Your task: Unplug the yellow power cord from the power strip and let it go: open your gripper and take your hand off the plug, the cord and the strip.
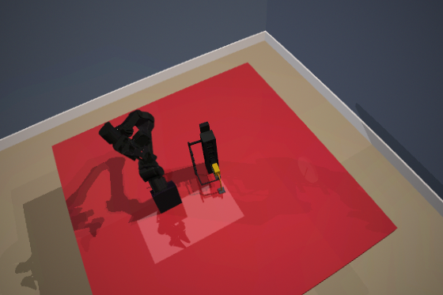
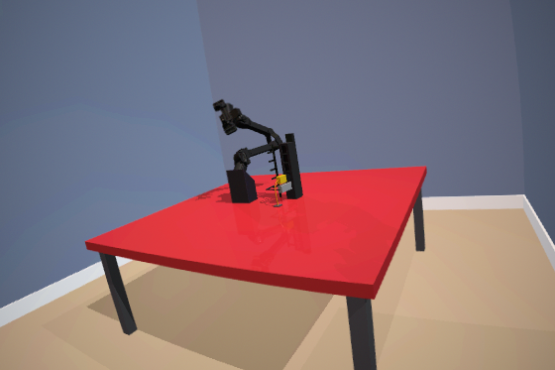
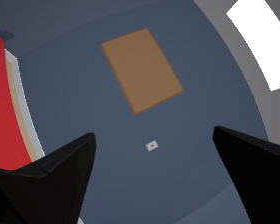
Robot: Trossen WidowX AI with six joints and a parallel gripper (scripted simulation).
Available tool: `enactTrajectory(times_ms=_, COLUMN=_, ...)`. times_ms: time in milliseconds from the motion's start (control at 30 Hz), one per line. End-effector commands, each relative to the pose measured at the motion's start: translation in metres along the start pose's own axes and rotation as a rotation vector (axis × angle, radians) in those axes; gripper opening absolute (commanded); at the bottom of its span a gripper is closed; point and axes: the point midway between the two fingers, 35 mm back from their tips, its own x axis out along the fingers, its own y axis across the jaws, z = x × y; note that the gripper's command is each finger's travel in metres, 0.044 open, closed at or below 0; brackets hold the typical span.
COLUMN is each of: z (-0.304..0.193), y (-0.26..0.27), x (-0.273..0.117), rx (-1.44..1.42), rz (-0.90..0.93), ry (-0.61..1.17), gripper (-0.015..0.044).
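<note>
On the glossy red square table top (image 2: 347, 231), carried by dark legs over a tan floor (image 2: 471, 276) between blue-grey walls, the yellow plug (image 1: 215, 167) is seated low in the upright black power strip (image 1: 208, 149). The black gripper (image 2: 225, 114) is raised well apart, fingers spread wide, holding nothing.

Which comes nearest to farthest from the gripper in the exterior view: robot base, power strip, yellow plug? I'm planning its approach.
The gripper is open, raised high on the left.
1. Power strip, upright, its top nearest.
2. Robot base, below on the table.
3. Yellow plug, low on the strip; close to the base's rank.
</note>
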Motion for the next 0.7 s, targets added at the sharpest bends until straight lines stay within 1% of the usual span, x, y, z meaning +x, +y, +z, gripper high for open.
enactTrajectory(times_ms=0, z=0.001, y=0.001, x=0.002, rx=0.015, rz=0.010, ry=-0.004, gripper=0.0374)
enactTrajectory(times_ms=67, z=0.007, y=0.009, x=0.014, rx=0.136, rz=0.089, ry=-0.029, gripper=0.0321)
enactTrajectory(times_ms=133, z=0.017, y=0.024, x=0.032, rx=0.314, rz=0.218, ry=-0.047, gripper=0.0269)
enactTrajectory(times_ms=267, z=0.040, y=0.061, x=0.065, rx=0.643, rz=0.492, ry=0.003, gripper=0.0164)
enactTrajectory(times_ms=400, z=0.064, y=0.105, x=0.089, rx=0.861, rz=0.725, ry=0.137, gripper=0.0160)
enactTrajectory(times_ms=533, z=0.079, y=0.136, x=0.099, rx=0.969, rz=0.851, ry=0.260, gripper=0.0160)
enactTrajectory(times_ms=633, z=0.091, y=0.167, x=0.104, rx=1.083, rz=0.961, ry=0.427, gripper=0.0160)
enactTrajectory(times_ms=667, z=0.096, y=0.175, x=0.105, rx=1.078, rz=0.981, ry=0.450, gripper=0.0160)
